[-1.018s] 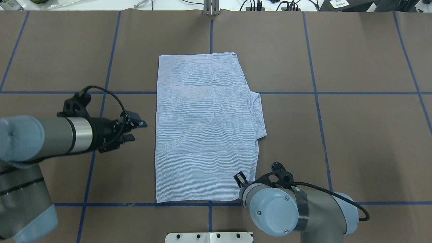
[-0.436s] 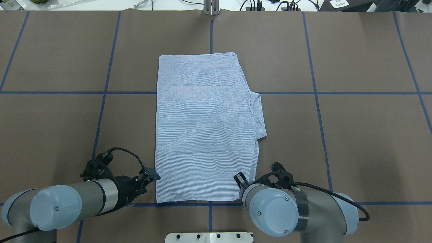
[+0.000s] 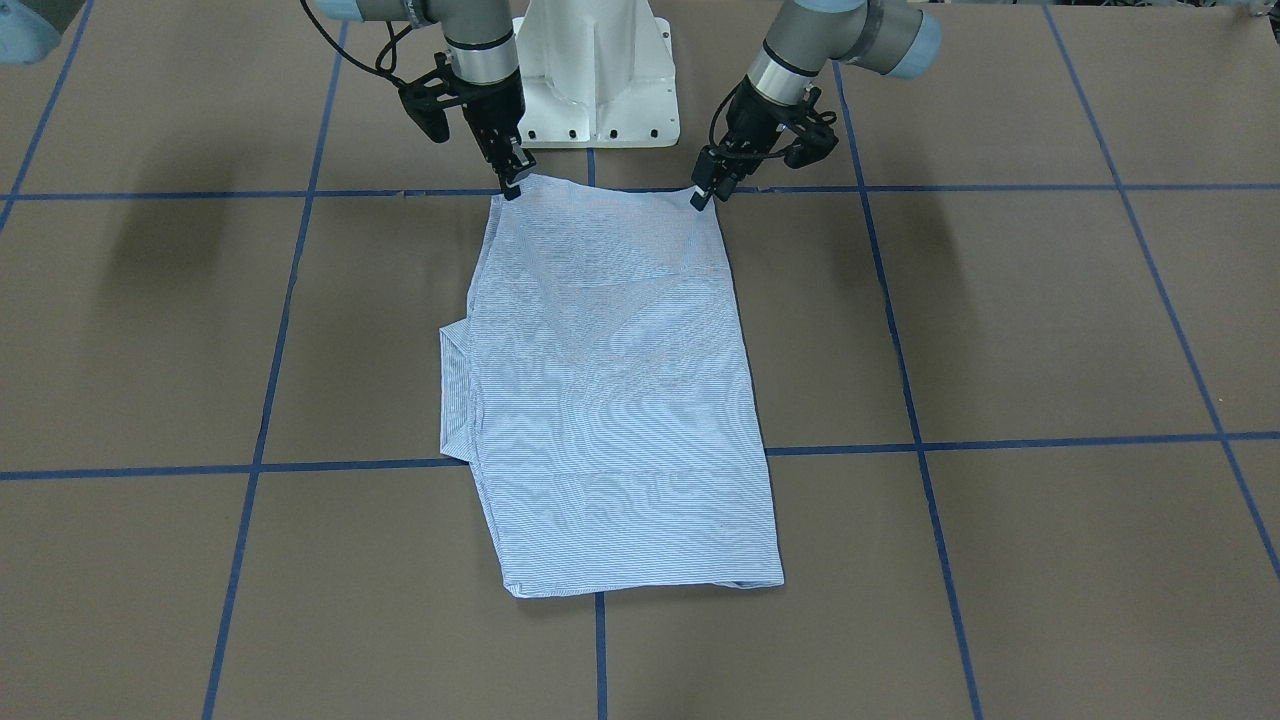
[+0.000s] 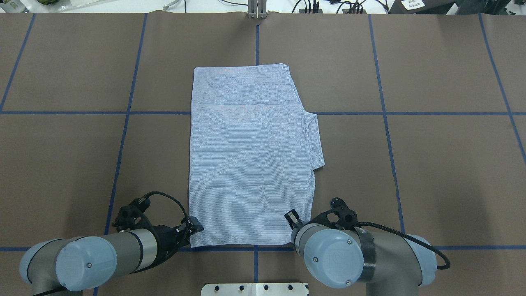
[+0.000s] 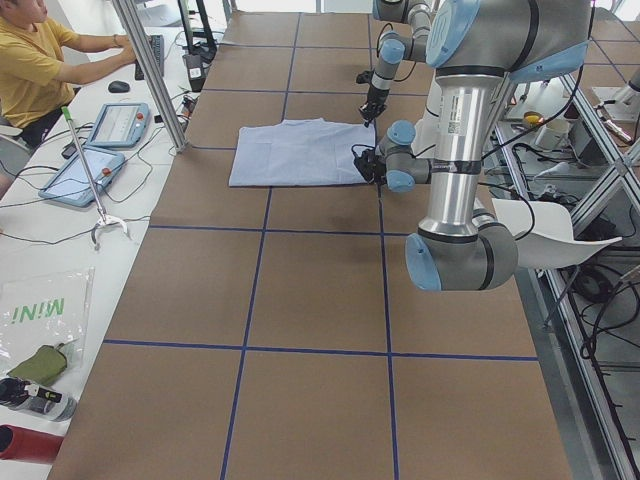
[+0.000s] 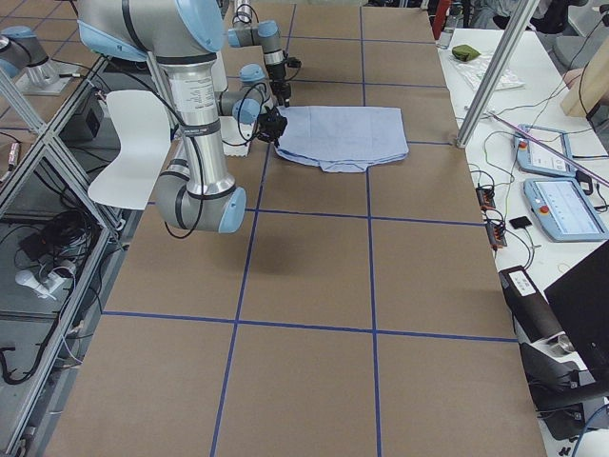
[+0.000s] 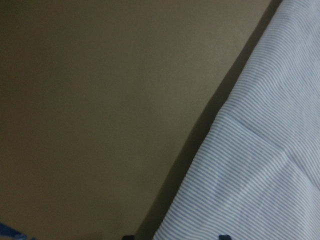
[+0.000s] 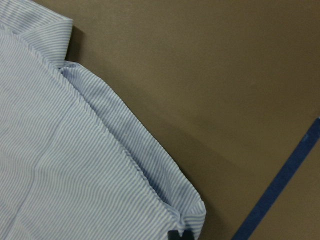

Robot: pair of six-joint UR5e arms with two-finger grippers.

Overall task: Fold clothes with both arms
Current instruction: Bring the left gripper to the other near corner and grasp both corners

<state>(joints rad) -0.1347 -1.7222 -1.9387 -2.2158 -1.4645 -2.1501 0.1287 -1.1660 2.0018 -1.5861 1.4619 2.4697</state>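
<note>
blue-striped shirt [image 3: 610,400] pinched, seemingly, near robot-side edge of desk [image 3: 1000,330] by right gripper [image 3: 513,187], straddled by spread-open left gripper [image 3: 702,197], for lifting both corners together.

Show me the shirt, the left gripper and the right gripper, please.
shirt [image 3: 610,400]: exterior front-facing view, middle of the striped cloth.
left gripper [image 3: 703,196]: exterior front-facing view, fingertips at a shirt corner.
right gripper [image 3: 512,187]: exterior front-facing view, fingertips at the neighbouring corner.

Shirt [image 4: 250,156] lies flat, centred on the table [image 4: 444,172].
</note>
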